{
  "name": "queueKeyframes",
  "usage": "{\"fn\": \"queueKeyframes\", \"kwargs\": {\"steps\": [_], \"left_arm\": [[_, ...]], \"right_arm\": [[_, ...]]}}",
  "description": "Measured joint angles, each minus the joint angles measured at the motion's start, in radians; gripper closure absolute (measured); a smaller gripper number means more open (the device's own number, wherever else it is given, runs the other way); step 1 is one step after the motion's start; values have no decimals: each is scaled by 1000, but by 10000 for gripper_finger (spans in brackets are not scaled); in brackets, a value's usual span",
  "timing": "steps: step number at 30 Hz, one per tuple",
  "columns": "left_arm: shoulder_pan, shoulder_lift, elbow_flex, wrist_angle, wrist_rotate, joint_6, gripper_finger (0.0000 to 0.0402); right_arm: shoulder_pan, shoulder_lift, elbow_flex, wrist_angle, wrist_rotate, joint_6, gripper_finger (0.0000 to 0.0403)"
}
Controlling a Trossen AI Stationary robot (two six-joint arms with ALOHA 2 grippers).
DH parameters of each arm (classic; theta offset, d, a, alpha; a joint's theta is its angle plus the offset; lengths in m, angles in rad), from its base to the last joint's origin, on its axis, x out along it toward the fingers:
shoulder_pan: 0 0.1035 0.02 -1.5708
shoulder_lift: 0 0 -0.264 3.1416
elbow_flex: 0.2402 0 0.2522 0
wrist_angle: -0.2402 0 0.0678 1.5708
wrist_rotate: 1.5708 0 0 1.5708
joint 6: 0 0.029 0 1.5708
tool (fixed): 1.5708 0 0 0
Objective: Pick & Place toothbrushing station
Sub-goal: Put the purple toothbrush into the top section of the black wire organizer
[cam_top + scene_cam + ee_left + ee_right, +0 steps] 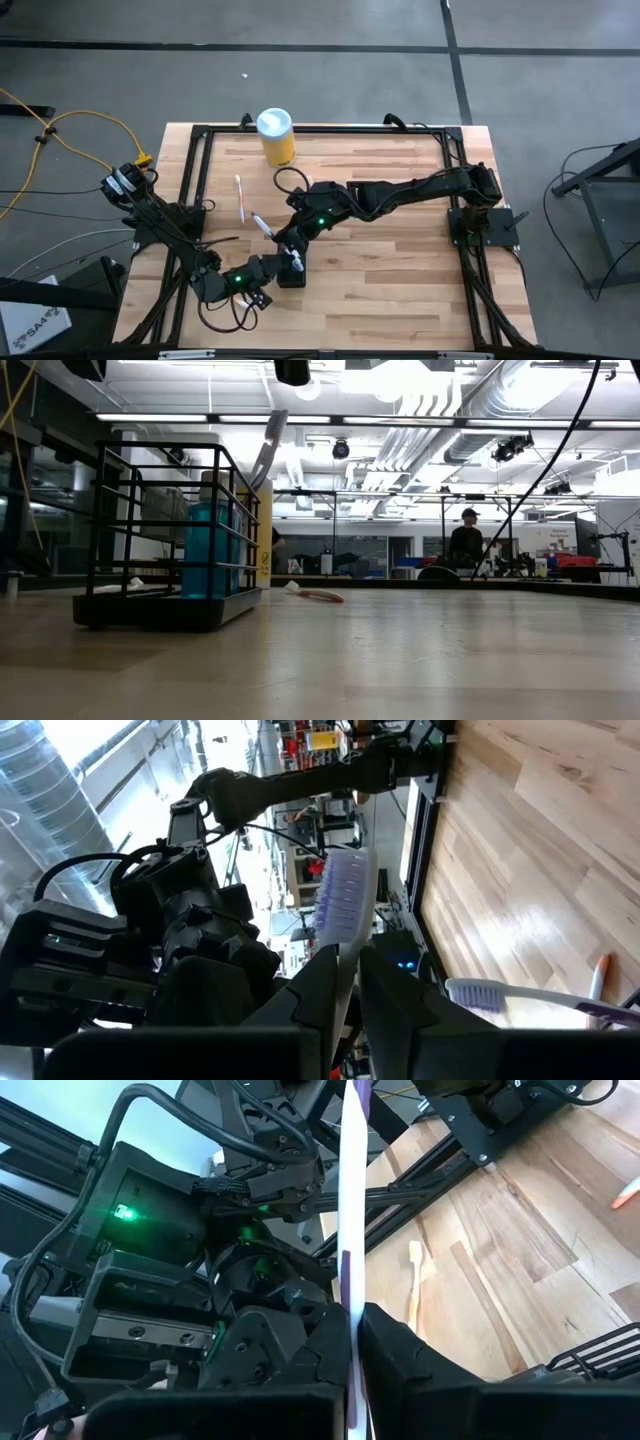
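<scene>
the left gripper (345,985) has its dark fingers pinched narrowly on the neck of a white-and-purple plastic toothbrush (343,900), bristled head poking out beyond the fingertips. the right gripper (355,1350) is closed tight on a slim white-and-purple handle that runs straight up between its fingers; whether it is the same brush i cannot tell. in the high view both grippers meet right at the toothbrushing station (291,272), a small black wire-frame holder on the pale wooden table (400,280). in the low view the station (165,540) stands upright with a blue plastic bottle (205,545) inside it and a handle leaning out of its top.

just beside the station another white toothbrush (261,226) is up off the table, a thin white-and-orange stick (240,198) lies a little farther off, and a yellow cylindrical canister with a white lid (275,135) stands well beyond the station.

the step looks like handing a brush from the right gripper to the left above the station. it calls for keeping the handle upright, releasing only once the left gripper holds it firmly, and not nudging the light frame.
</scene>
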Motion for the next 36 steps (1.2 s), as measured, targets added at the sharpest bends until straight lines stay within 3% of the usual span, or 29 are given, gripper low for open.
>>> {"fn": "queueKeyframes", "kwargs": {"steps": [13,23,36], "left_arm": [[0,0,0,41,3,-3,395],[-28,0,0,45,-7,-8,398],[-90,0,0,42,-135,-3,399]], "right_arm": [[0,0,-1,9,-4,4,394],[1,0,-1,11,-34,-2,343],[-14,0,-1,10,-129,-70,278]]}}
